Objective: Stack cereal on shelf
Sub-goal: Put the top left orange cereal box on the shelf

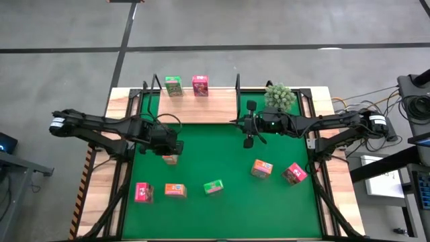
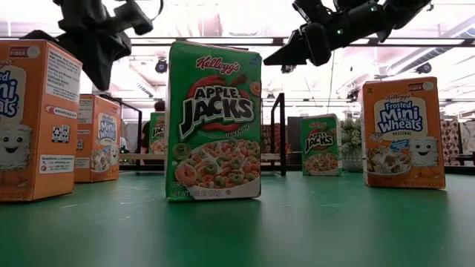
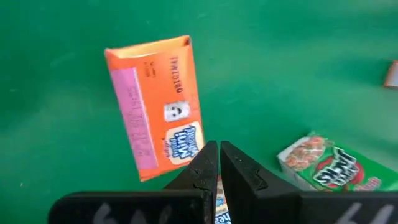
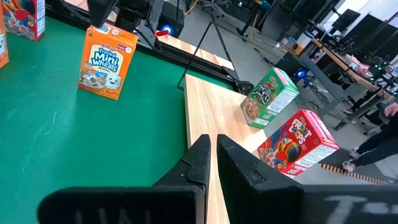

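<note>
The shelf (image 1: 201, 111) stands at the far side of the green mat. On it stand a green cereal box (image 1: 174, 86) and a pink-red one (image 1: 200, 85). My left gripper (image 1: 173, 145) is shut, points steeply down and hangs above an orange box (image 1: 169, 159) that stands on the mat; a strip of a box shows through the finger gap (image 3: 217, 200). Nearer stand an orange box (image 3: 155, 106) and a green one (image 3: 329, 168). My right gripper (image 1: 240, 123) is shut, lies about level and hovers over the shelf's near edge (image 4: 205, 106).
On the near mat stand a pink box (image 1: 144, 193), an orange box (image 1: 175, 191), a green box (image 1: 213, 187), an orange box (image 1: 262, 169) and a pink box (image 1: 294, 173). A bushy plant (image 1: 279, 97) stands at the shelf's right end. Another green box (image 2: 320, 144) shows beside it.
</note>
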Controlling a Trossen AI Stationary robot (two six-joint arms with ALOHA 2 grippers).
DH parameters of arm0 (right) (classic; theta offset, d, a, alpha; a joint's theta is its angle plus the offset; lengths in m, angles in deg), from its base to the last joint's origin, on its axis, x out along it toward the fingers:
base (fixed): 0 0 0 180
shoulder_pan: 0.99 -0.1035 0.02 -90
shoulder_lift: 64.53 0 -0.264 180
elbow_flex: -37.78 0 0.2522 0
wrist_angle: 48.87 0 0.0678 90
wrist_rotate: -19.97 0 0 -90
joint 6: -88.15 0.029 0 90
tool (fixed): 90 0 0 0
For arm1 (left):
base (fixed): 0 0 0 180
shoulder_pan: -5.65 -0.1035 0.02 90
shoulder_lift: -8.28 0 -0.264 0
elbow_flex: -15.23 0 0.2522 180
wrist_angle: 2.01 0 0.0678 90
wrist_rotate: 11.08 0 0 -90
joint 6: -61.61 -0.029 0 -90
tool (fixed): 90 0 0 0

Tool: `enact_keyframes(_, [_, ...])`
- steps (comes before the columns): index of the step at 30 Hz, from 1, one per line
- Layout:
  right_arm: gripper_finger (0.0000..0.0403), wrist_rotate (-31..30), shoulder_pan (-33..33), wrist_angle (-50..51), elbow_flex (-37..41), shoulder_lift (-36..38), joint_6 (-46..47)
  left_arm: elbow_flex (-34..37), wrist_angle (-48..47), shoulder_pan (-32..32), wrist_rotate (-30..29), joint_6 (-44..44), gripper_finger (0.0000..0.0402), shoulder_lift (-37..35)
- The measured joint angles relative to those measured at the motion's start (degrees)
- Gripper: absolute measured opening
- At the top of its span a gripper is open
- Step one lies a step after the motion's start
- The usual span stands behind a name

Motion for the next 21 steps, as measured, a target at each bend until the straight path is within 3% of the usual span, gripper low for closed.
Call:
enact_keyframes(3, [0.0018,0.0,0.0,0.0,0.0,0.0,0.0,-1.4,0.2,0.0,2.3,-0.9,0.0001,2.9])
enact_keyframes(7, [0.0018,0.0,0.1,0.0,0.0,0.0,-0.3,-8.5,-3.8,0.0,3.1,-6.7,0.0,7.6])
enact_keyframes(14, [0.0018,0.0,1.4,0.6,0.0,0.0,-0.3,-23.9,-27.5,1.4,-6.9,-9.5,0.0,15.8])
enact_keyframes(21, [0.0018,0.0,1.6,0.9,0.0,0.0,0.2,-24.2,-28.8,2.8,-9.3,-9.5,0.0,16.9])
